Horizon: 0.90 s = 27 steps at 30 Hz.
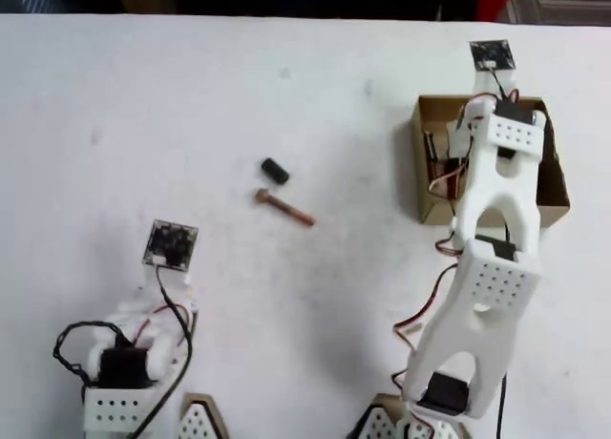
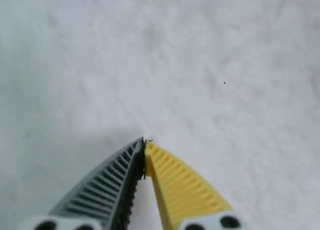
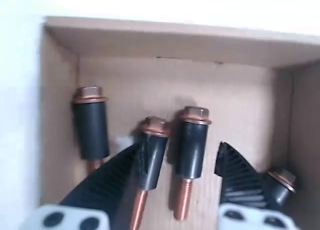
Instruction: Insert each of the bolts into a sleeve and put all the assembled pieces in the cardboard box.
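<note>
Bolt (image 1: 284, 208) and sleeve (image 1: 275, 170) are lying loose near the middle of the bench (image 1: 315, 86), just beside each other but not joined, so we are judging this pair as not yet assembled. In the high view the cardboard box (image 1: 555, 187) is sitting toward the bench's right edge with the right arm (image 1: 492, 219) hanging over it. The left arm (image 1: 124, 372) is sitting folded at the near left corner, well apart from the loose pair.

In the left wrist view the left tool (image 2: 145, 142) is pointing at bare bench with its grey and yellow fingers pressed together on nothing, which we are reading as a parked posture.

In the right wrist view the right tool (image 3: 180, 149) is hovering in the box with its jaws apart and gripping nothing. Three assembled pieces (image 3: 192, 140) are lying side by side on the box floor, one of them between the jaws, and a fourth piece (image 3: 281, 182) is peeking out behind one jaw. We are judging that the spread jaws suit a release here.
</note>
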Each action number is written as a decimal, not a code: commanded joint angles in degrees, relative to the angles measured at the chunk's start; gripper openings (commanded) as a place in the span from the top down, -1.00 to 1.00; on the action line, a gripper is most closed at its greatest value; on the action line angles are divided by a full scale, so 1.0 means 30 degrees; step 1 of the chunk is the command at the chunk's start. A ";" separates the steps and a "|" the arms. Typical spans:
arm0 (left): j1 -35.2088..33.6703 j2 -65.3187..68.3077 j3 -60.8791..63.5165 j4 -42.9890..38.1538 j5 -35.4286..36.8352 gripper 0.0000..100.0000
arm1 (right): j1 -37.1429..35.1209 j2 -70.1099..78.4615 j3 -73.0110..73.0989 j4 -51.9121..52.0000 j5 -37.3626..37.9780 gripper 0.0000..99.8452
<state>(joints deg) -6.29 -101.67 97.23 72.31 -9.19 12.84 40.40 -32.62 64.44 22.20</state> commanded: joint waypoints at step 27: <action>-0.0190 -0.0190 -0.0059 -0.0527 -0.0147 0.95 | -0.6725 -1.1853 -0.5568 1.1238 0.0938 0.61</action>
<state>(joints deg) -6.29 -101.67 97.23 72.31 -9.19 -4.66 9.54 -47.03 96.62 24.48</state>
